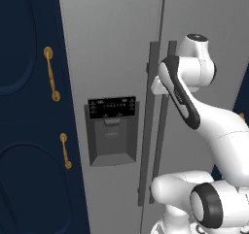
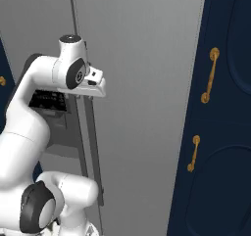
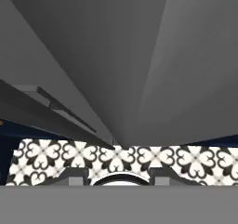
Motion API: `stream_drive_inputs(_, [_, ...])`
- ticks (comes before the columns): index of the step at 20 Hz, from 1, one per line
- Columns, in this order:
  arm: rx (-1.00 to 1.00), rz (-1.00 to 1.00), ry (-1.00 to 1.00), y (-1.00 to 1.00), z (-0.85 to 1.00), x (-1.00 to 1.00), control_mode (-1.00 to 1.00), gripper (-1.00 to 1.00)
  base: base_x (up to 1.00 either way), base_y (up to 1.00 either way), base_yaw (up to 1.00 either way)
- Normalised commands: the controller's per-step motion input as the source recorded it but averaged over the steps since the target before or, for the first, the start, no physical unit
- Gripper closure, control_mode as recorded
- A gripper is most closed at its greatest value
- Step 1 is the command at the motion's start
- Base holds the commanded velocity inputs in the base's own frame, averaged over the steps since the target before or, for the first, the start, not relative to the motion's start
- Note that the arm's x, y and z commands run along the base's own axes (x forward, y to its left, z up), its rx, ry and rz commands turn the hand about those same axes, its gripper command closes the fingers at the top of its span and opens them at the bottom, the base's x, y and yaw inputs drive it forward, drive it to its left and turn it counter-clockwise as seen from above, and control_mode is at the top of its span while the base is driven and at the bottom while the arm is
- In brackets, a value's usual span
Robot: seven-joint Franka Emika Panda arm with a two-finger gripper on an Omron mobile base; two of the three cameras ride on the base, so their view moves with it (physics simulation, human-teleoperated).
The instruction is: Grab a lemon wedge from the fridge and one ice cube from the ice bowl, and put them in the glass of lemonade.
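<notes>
**Arm at the fridge handles, doors shut**

Here we are at the fridge, both grey doors closed, so by my reckoning nothing is done yet: lemon wedge, ice cube and glass all lie ahead. The arm's hand sits right at the dark handles where the doors meet, next to the dispenser. Are the fingers clenched on a bar or released? I cannot tell; the wrist hides them, and the hand view looks down the fridge front to a patterned floor. Navy cabinets flank the fridge.
</notes>
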Motion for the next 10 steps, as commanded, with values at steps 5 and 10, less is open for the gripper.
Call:
stream_drive_inputs(5, [0.0,0.01,0.0,0.02,0.0,-0.57,-1.0,-1.0,0.0,0.0,0.0])
stream_drive_inputs(10, [0.0,0.0,0.0,0.22,0.0,-0.69,-1.0,-1.0,0.0,0.0,0.0])
